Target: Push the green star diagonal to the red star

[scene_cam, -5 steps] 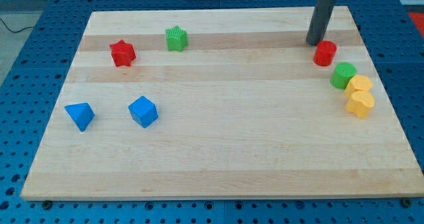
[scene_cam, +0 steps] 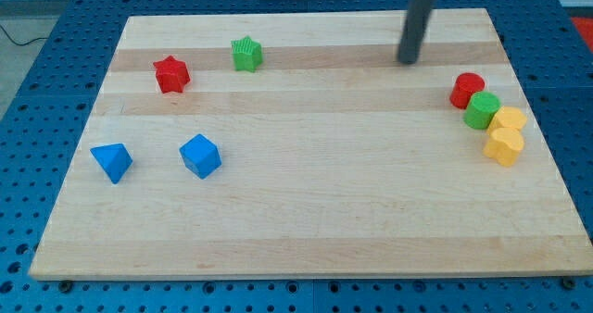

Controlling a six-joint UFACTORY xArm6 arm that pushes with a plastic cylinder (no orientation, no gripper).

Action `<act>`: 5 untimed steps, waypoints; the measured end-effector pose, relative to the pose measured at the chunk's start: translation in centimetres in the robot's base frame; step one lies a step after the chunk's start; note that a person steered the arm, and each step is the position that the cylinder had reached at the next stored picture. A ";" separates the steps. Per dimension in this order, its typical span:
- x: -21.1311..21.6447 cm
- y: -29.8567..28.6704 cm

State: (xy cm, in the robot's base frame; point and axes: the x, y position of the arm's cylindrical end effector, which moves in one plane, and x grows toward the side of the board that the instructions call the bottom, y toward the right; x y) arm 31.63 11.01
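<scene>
The green star (scene_cam: 246,54) lies near the view's top left on the wooden board (scene_cam: 306,202). The red star (scene_cam: 171,74) lies to its left and slightly lower, a short gap apart. My tip (scene_cam: 408,61) is at the view's top right of centre, far to the right of both stars and touching no block.
A red cylinder (scene_cam: 467,90), a green cylinder (scene_cam: 482,110) and two yellow blocks (scene_cam: 505,139) cluster at the view's right edge. Two blue blocks (scene_cam: 199,156) (scene_cam: 112,161) lie at the lower left.
My tip has moved left, away from the red cylinder. The red cylinder now sits lower and to the right, against the green cylinder. The stars have not moved.
</scene>
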 end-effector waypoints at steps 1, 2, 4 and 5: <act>2.1 -8.3; 2.4 -16.6; 0.0 -22.1; -2.5 -20.4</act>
State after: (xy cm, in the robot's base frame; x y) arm 29.13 -9.37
